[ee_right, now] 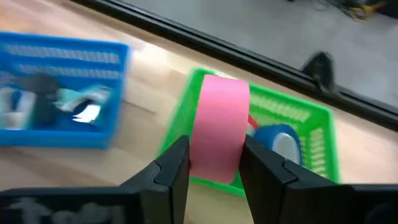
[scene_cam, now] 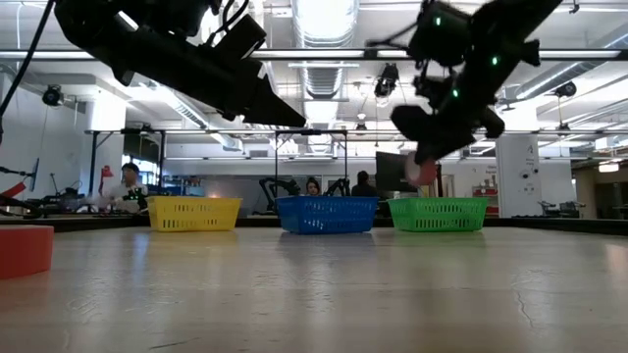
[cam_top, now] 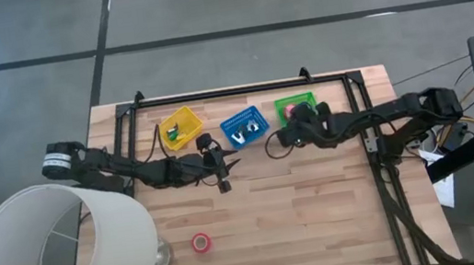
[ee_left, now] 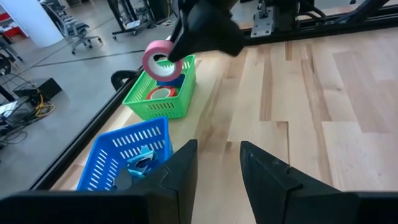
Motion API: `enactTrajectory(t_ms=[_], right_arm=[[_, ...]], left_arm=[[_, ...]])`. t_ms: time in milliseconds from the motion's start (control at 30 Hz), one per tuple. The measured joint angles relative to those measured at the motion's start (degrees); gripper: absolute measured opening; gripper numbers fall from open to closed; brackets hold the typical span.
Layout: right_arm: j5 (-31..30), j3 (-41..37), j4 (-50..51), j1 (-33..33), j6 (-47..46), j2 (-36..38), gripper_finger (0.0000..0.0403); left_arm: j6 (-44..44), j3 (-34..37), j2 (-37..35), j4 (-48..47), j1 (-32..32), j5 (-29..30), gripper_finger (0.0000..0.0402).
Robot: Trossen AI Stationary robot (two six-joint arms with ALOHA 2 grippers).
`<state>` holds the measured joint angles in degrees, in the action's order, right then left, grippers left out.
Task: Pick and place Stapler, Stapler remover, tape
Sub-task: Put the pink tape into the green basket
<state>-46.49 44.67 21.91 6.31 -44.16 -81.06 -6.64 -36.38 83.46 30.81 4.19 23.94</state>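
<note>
Right wrist view shows your right gripper (ee_right: 214,165) clamped on a pink tape roll (ee_right: 217,124) above the green basket (ee_right: 317,134); left gripper (ee_left: 217,162) hangs open, empty. One red roll (cam_top: 200,243) remains near the table's front edge.

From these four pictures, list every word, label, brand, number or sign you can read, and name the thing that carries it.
None can be read.
Pink tape roll in the right gripper: plain, no print shows.
Green basket, blue basket, yellow basket: no labels show.
Items in the blue basket: any marks too blurred.
Red tape roll on the table: too small to tell.
</note>
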Motion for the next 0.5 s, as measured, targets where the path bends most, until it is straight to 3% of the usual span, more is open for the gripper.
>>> enactTrajectory(t_ms=[133, 267, 500], right_arm=[[2.9, -2.7, -1.3, 3.1, 0.5, 0.0, 0.0116], [6.0, -6.1, -9.3, 5.0, 6.7, 0.0, 0.0119], [6.5, -10.8, -18.0, 7.2, 11.3, 0.0, 0.0118]], left_arm=[[0.3, 0.0, 0.0, 0.0, 0.0, 0.0, 0.0124], [0.3, 0.0, 0.0, 0.0, -0.1, 0.0, 0.0124], [0.5, 0.0, 0.0, 0.0, -0.1, 0.0, 0.0122]])
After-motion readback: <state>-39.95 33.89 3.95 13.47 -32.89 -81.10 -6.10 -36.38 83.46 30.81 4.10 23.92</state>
